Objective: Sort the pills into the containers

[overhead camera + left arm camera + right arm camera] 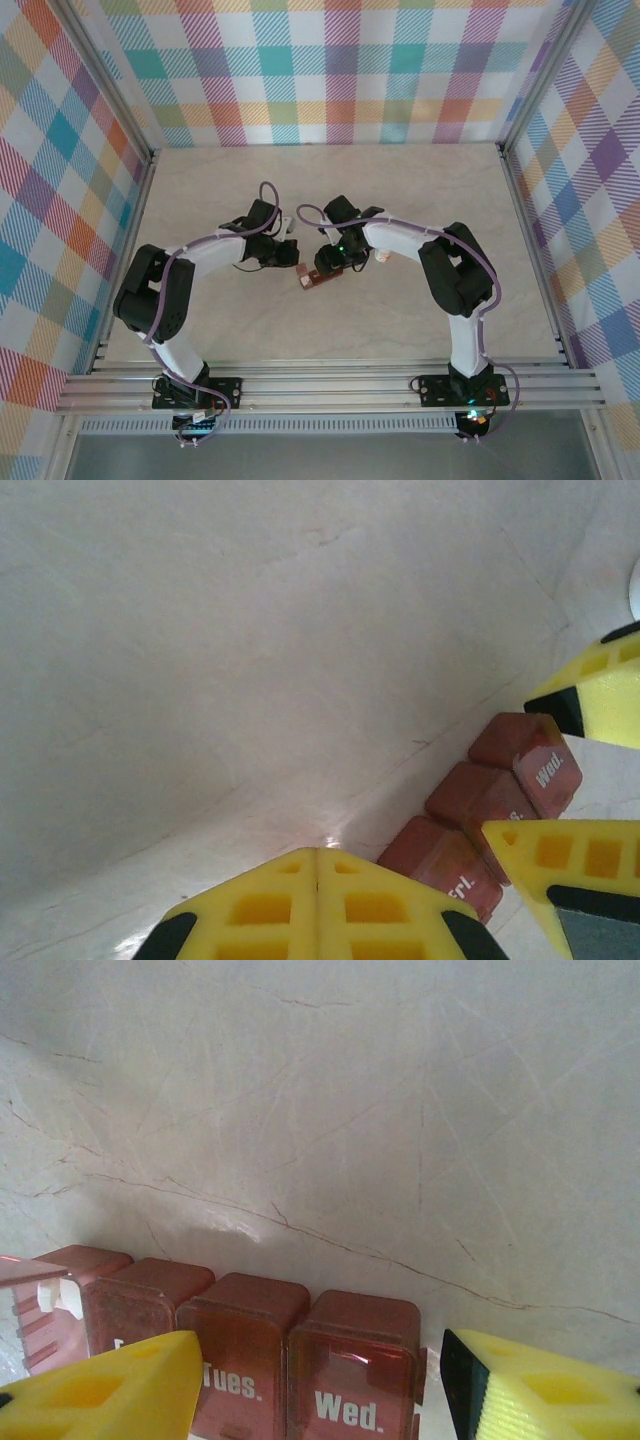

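Four square lidded containers in a small dark red-brown plastic strip (311,281) are laid on the desk (250,180), long axis run from near left to far right. The strip is straddled by the spread right pincer (320,1360); the left pincer (317,865), pressed together, is held just left.

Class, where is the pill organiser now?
Top view: the pill organiser lies mid-table between both arms. Right wrist view: it sits between the fingers of the right gripper.

One container strip (250,1330), two pincers (317,858) (320,1385)
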Action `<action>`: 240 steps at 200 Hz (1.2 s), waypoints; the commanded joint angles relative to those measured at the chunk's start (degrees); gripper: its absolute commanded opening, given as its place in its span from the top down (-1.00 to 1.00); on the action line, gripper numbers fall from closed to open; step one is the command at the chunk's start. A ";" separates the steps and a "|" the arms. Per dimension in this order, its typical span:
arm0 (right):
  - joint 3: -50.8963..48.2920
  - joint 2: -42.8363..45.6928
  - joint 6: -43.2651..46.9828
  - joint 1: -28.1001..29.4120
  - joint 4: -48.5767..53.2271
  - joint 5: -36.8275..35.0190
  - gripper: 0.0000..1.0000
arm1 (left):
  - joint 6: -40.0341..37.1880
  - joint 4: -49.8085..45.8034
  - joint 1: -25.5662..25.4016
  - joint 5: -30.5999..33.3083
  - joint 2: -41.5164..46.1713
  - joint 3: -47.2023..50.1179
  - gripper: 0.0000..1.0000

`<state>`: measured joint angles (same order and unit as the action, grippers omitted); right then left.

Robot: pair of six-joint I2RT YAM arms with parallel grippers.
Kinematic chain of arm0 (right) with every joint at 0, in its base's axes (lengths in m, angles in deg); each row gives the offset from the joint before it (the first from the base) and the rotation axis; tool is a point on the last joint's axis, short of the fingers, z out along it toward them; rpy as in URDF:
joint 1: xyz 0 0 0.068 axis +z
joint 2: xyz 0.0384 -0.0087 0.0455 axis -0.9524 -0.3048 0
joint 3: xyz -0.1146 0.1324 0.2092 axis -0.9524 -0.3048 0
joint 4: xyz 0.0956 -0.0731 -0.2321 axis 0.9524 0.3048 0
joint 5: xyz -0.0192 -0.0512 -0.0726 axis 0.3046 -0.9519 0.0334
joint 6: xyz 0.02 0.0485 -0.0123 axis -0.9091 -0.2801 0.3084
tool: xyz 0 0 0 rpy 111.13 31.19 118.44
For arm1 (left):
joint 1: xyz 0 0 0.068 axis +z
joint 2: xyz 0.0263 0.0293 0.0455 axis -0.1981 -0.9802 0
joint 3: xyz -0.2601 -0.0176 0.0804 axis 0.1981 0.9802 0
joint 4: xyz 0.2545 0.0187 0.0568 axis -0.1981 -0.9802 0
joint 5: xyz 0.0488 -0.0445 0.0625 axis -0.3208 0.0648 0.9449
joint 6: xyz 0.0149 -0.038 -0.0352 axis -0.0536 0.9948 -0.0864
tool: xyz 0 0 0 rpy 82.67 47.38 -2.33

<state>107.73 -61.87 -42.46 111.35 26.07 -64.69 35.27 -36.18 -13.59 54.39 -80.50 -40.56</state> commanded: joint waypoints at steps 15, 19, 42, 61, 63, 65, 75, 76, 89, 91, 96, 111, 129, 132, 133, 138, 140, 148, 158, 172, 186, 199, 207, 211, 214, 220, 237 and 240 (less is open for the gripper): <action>-1.39 -1.21 -0.55 0.37 -0.46 -0.78 -0.30 | 0.83 -0.10 -2.01 0.26 3.06 1.79 1.00; -1.36 -1.21 -0.53 0.37 -0.49 -0.72 -0.30 | 0.89 -0.10 -2.18 0.26 3.31 1.92 1.00; -1.39 -1.21 -0.64 0.39 -0.36 -0.68 -0.30 | 1.45 -0.10 -2.75 0.30 5.16 3.13 1.00; -1.39 -1.21 -0.71 0.40 -0.33 -0.74 -0.29 | 1.80 -0.10 -3.14 0.26 6.58 4.11 1.00; -1.39 -1.25 -0.75 0.40 -0.36 -0.74 -0.29 | 1.89 1.33 -3.18 0.26 6.68 4.19 1.00; -1.39 -1.20 -0.74 0.38 -0.33 -0.74 -0.29 | 1.91 1.71 -3.24 0.26 6.84 4.27 1.00; -1.38 -1.29 -0.74 0.39 -0.36 -0.74 -0.29 | 2.09 2.01 -3.45 0.16 7.44 4.66 1.00; -1.39 -1.30 -0.78 0.38 -0.30 -0.70 -0.29 | 2.14 2.01 -3.45 0.16 7.48 4.70 1.00; -1.25 -1.37 -0.82 0.37 -0.38 -0.74 -0.28 | 2.22 2.16 -3.79 -0.06 7.88 5.13 1.00; -1.29 -1.38 -0.82 0.33 -0.36 -0.74 -0.28 | 2.26 2.18 -3.81 -0.13 7.95 5.19 1.00; -1.23 -1.36 -0.82 0.40 -0.36 -0.75 -0.28 | 2.19 2.19 -4.00 -0.09 8.05 5.24 1.00; -1.09 -1.47 -0.94 0.38 -0.48 -0.70 -0.28 | 2.36 2.35 -4.25 -0.17 8.14 5.68 1.00; -1.12 -1.47 -1.01 0.38 -0.49 -0.70 -0.27 | 2.31 2.41 -4.60 -0.38 8.06 6.09 1.00; -1.13 -1.47 -1.08 0.38 -0.49 -0.66 -0.27 | 2.31 2.47 -4.74 -0.30 8.14 6.14 1.00; -1.13 -1.47 -1.08 0.38 -0.49 -0.66 -0.27 | 2.33 2.46 -4.71 -0.24 8.14 6.14 1.00; -1.13 -1.47 -1.09 0.36 -0.50 -0.65 -0.27 | 2.36 2.54 -4.84 -0.27 8.23 6.39 1.00; -1.13 -1.52 -1.08 0.37 -0.47 -0.65 -0.27 | 2.36 2.60 -4.86 -0.27 8.30 6.40 1.00; -1.21 -1.53 -1.08 0.35 -0.49 -0.65 -0.27 | 2.44 2.80 -5.03 -0.19 8.45 6.72 1.00; -1.28 -1.56 -1.09 0.37 -0.45 -0.65 -0.27 | 2.68 3.02 -5.22 -0.24 8.74 7.19 1.00; -1.30 -1.64 -1.17 0.33 -0.47 -0.68 -0.26 | 3.03 3.48 -5.61 -0.36 9.19 7.78 1.00; -1.29 -1.74 -1.17 0.40 -0.48 -0.57 -0.26 | 3.23 3.76 -6.07 -0.37 9.55 8.16 1.00; -1.30 -1.87 -1.13 0.43 -0.55 -0.58 -0.26 | 3.41 3.94 -6.51 -0.45 9.62 8.34 1.00; -1.30 -1.87 -1.20 0.30 -0.63 -0.57 -0.25 | 3.48 4.08 -6.82 -0.45 9.58 8.51 1.00; -1.30 -1.93 -1.24 0.37 -0.67 -0.57 -0.25 | 3.50 4.12 -6.95 -0.38 9.59 8.54 1.00; -1.28 -1.99 -1.33 0.39 -0.65 -0.57 -0.25 | 3.50 4.12 -7.09 -0.36 9.53 8.54 1.00; -1.28 -2.04 -1.30 0.42 -0.69 -0.49 -0.25 | 3.54 4.25 -7.23 -0.23 9.47 8.56 1.00; -1.17 -2.09 -1.30 0.37 -0.68 -0.52 -0.25 | 3.68 4.69 -7.67 -0.27 9.04 8.62 1.00; -1.12 -2.17 -1.39 0.36 -0.68 -0.54 -0.25 | 3.74 4.73 -7.74 -0.27 8.91 8.61 1.00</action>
<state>107.57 -61.93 -42.74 111.35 25.20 -64.23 38.09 -32.83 -20.41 54.35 -72.39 -32.78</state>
